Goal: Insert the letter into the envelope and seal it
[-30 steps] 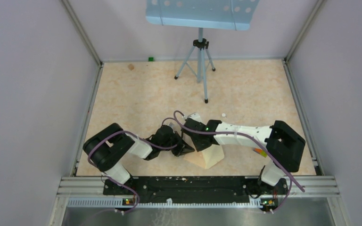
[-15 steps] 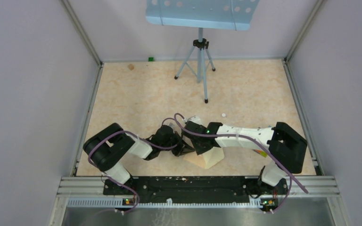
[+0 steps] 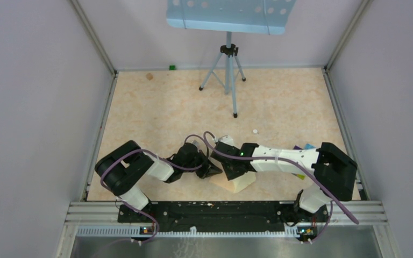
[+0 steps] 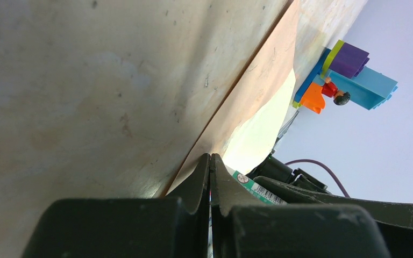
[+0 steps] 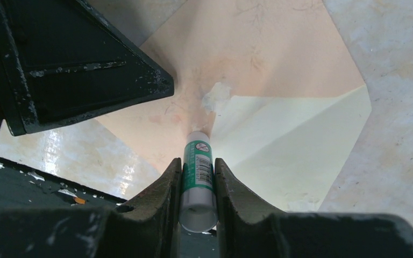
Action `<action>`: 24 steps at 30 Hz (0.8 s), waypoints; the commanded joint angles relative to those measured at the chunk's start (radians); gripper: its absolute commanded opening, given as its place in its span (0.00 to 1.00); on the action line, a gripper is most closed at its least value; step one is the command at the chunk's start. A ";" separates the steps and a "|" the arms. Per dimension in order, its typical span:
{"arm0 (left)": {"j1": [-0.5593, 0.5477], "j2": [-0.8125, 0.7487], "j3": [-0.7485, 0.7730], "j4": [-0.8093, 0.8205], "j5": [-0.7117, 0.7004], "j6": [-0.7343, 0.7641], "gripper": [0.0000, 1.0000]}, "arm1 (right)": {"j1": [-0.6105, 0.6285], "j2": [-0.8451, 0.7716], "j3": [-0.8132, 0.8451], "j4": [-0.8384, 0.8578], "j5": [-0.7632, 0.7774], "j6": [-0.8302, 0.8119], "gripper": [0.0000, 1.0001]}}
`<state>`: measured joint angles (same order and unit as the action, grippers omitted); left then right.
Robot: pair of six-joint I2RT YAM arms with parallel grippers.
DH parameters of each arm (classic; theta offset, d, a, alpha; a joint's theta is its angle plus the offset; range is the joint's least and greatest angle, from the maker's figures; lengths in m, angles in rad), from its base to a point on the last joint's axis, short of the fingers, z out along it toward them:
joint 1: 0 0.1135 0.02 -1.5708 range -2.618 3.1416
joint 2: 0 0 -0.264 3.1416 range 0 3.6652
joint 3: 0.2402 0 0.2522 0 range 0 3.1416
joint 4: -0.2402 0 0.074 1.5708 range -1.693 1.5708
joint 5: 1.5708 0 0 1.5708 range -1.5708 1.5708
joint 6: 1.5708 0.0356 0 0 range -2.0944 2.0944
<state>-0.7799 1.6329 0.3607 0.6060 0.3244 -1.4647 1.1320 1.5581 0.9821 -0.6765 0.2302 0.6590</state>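
Spreading away beyond both grippers, a marbled beige tabletop (image 3: 156, 107) is boxed in by pale lilac walls (image 3: 37, 107). Far past the fingertips a tripod (image 3: 228, 75) carries a light-blue perforated panel (image 3: 228, 13), and a small green object (image 3: 171, 67) sits at the far edge.

From above, the left gripper (image 3: 215, 171) and right gripper (image 3: 230, 174) meet nose to nose over the envelope (image 3: 221, 184), which lies right under them with the letter (image 3: 242, 184) on the side of the right arm. That view hides the right gripper's jaws but not the left's.

The left wrist camera shows its jaws pressed fully together, tips at the envelope's tan edge. Whether paper is pinched between them cannot be told. Past those tips, well apart, stands a cluster of toy bricks (image 4: 349, 80) in blue, purple and orange, only a speck from overhead.

The right wrist camera shows narrowly parted jaws clamped on a green-and-white glue stick (image 5: 198, 183). Its tip rests on the tan paper just beside the cream sheet. A white smear (image 5: 216, 97) lies just ahead of it, and the black nose of the other gripper lies to its left on the envelope.
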 commanded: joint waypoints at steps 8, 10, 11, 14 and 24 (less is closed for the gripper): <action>0.001 0.055 -0.034 -0.153 -0.084 0.033 0.00 | 0.026 0.004 -0.033 -0.072 -0.015 0.015 0.00; 0.000 0.055 -0.034 -0.153 -0.084 0.034 0.00 | 0.026 0.018 -0.014 -0.063 -0.013 0.009 0.00; 0.001 0.055 -0.035 -0.153 -0.083 0.033 0.00 | 0.026 0.024 -0.002 -0.058 -0.012 0.006 0.00; 0.000 0.055 -0.035 -0.152 -0.083 0.032 0.00 | 0.026 0.045 0.023 -0.045 -0.003 0.002 0.00; 0.001 0.053 -0.044 -0.147 -0.080 0.031 0.00 | -0.007 0.089 0.059 -0.016 0.061 -0.008 0.00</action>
<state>-0.7799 1.6348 0.3599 0.6098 0.3248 -1.4654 1.1358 1.6058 1.0374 -0.7139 0.2428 0.6605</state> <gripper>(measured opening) 0.003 0.221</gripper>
